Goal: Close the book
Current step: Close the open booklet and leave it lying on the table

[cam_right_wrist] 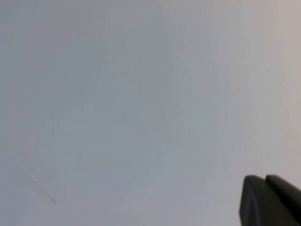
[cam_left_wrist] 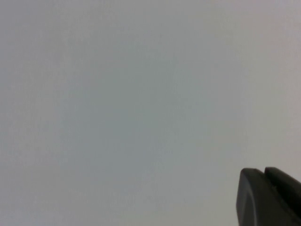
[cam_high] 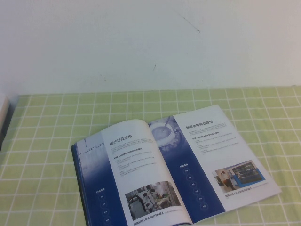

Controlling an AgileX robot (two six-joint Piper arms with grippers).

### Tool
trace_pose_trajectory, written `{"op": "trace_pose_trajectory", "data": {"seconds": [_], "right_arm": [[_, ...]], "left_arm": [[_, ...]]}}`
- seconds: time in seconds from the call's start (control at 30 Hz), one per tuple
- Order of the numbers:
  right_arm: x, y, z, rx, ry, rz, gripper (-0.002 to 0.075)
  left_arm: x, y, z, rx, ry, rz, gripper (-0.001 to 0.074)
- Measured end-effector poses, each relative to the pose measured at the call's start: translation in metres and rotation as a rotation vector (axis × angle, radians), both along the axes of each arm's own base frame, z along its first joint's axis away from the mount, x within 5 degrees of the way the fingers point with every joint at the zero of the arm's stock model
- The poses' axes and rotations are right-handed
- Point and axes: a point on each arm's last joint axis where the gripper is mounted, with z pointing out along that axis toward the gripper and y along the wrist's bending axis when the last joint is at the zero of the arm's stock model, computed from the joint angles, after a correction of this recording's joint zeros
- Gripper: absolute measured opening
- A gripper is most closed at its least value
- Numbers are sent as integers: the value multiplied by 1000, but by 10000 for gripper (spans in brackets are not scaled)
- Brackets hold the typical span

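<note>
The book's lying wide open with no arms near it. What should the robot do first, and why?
Probably bring one arm down toward the book, perhaps to an outer page edge. It lies open on the checked cloth, and neither arm shows over it: the left gripper and right gripper each face only blank wall.

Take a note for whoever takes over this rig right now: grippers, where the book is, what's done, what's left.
Left gripper: only a dark corner shows in its wrist view, facing a blank white surface. It is absent from the high view and nowhere near the book.
Right gripper: the same, in its own wrist view.
Book: lies open, pages up, on the green checked tablecloth, its left page bowed slightly upward.
Done: nothing yet.
Left: bring an arm in and fold one half over the other.
</note>
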Motion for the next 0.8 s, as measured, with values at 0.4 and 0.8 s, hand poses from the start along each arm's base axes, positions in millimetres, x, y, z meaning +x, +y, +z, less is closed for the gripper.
{"op": "trace_pose_trajectory", "data": {"seconds": [0.4, 0.8], "right_arm": [[22, 4, 81, -195, 477, 2, -3], [166, 18, 84, -311, 1209, 276, -3]], "left_arm": [[6, -3, 70, -4, 245, -30, -2], [98, -17, 81, 91, 946, -157, -2]]}}
